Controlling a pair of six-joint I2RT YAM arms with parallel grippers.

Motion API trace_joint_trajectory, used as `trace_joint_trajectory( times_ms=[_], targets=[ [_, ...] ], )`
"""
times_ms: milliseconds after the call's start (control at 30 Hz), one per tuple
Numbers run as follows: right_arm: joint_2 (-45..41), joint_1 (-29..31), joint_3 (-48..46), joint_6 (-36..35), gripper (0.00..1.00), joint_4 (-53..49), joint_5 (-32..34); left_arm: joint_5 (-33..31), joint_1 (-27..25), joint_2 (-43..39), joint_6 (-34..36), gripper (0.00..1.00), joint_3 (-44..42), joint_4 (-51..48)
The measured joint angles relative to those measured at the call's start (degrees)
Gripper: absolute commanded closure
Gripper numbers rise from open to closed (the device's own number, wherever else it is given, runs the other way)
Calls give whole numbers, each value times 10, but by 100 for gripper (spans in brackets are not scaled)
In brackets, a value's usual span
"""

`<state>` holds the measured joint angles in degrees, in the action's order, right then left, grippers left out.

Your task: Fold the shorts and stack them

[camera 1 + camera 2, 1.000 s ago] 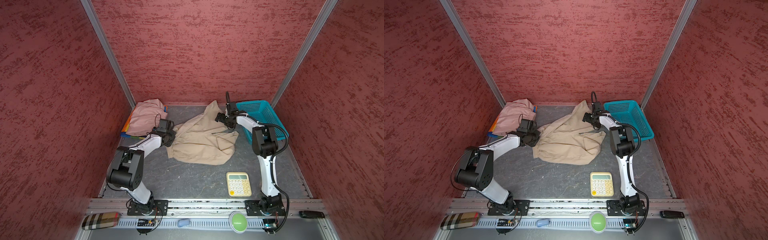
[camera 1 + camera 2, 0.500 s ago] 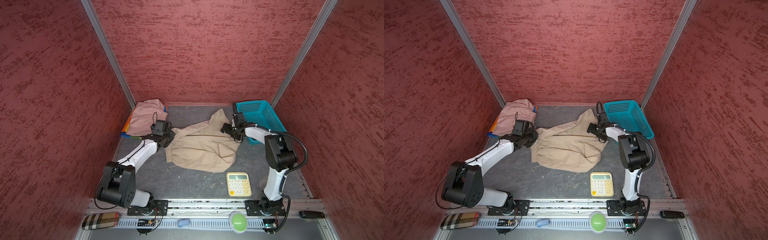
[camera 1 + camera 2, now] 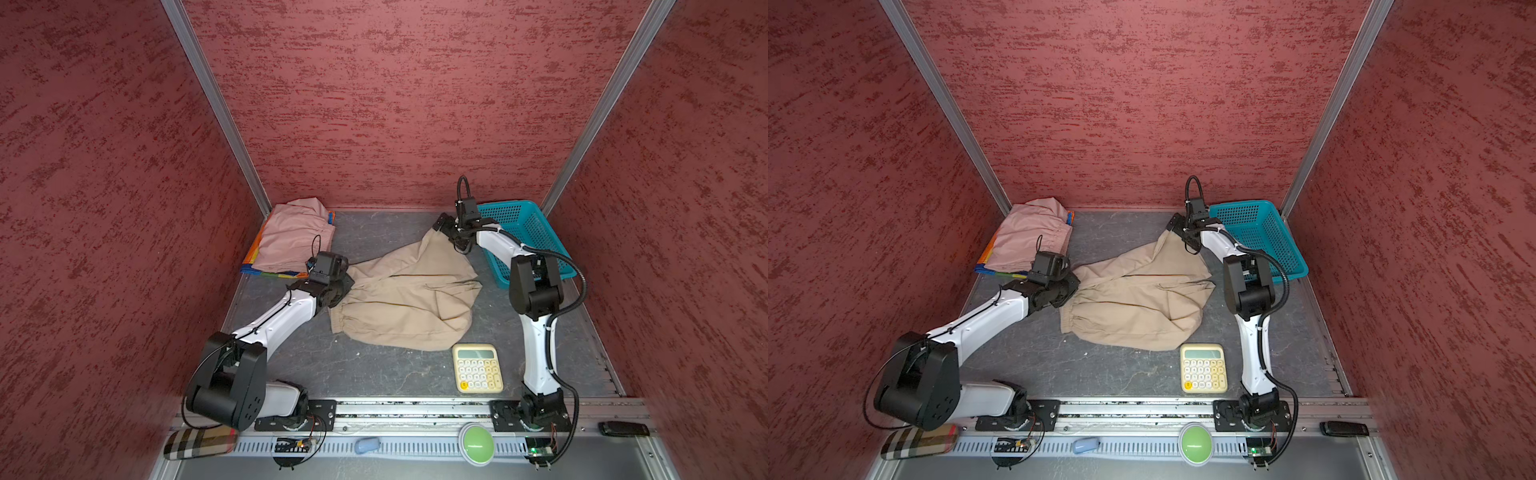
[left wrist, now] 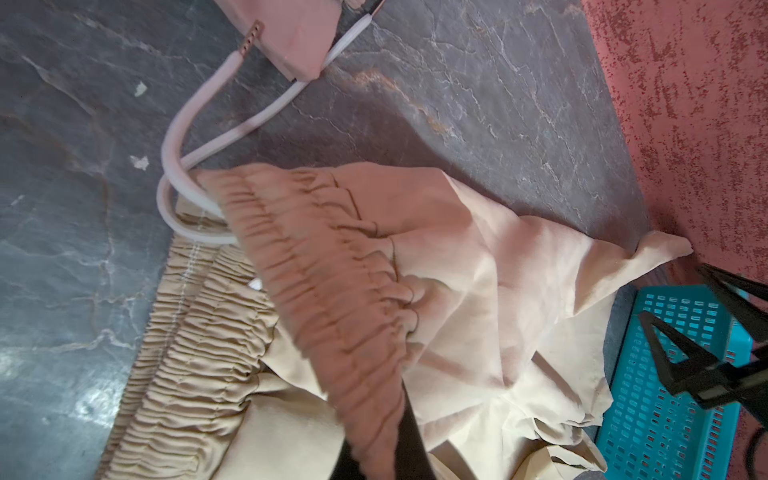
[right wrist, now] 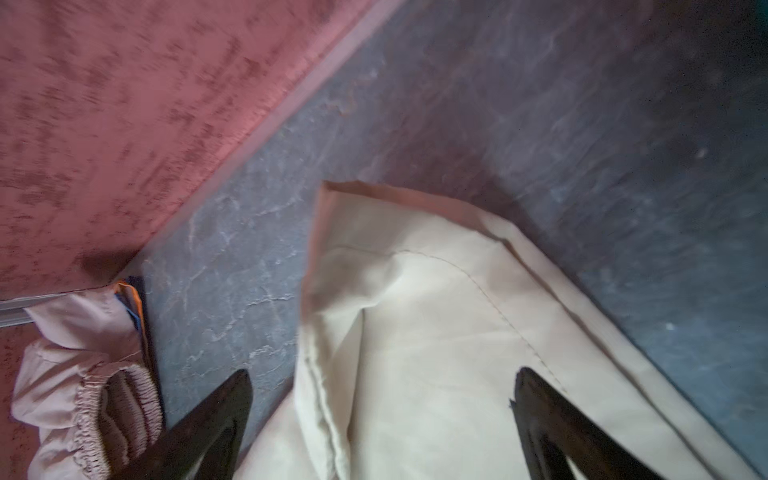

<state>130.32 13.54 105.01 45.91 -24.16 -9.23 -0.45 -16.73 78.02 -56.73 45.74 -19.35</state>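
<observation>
Beige shorts spread mid-surface, one waist corner pinched.

The beige fabric shorts (image 3: 407,299), with gathered elastic waist and white drawstring, lie rumpled at the centre of the dark grey surface (image 3: 374,365). The left gripper (image 3: 345,286) is clamped tight on a lifted fold of the waistband. The right gripper (image 5: 382,386) stands with jaws spread wide over a leg hem, gripping nothing. The dusty pink shorts (image 3: 291,237) lie folded in the far left corner on the rainbow colour-block shorts (image 3: 252,259). A teal perforated plastic basket (image 3: 536,232) sits far right, and a cream calculator (image 3: 478,368) lies near the front.
</observation>
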Motion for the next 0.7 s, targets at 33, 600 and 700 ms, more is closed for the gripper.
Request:
trace_joint_trajectory(
  times_ms=[33, 600, 700],
  targets=[
    [13, 0, 4, 7, 2, -2, -5, 0, 0, 0, 0, 100, 0, 1],
    [74, 16, 103, 69, 29, 4, -26, 3, 0, 0, 0, 100, 0, 12],
    [91, 16, 112, 75, 41, 6, -25, 3, 0, -1, 0, 100, 0, 12]
  ],
)
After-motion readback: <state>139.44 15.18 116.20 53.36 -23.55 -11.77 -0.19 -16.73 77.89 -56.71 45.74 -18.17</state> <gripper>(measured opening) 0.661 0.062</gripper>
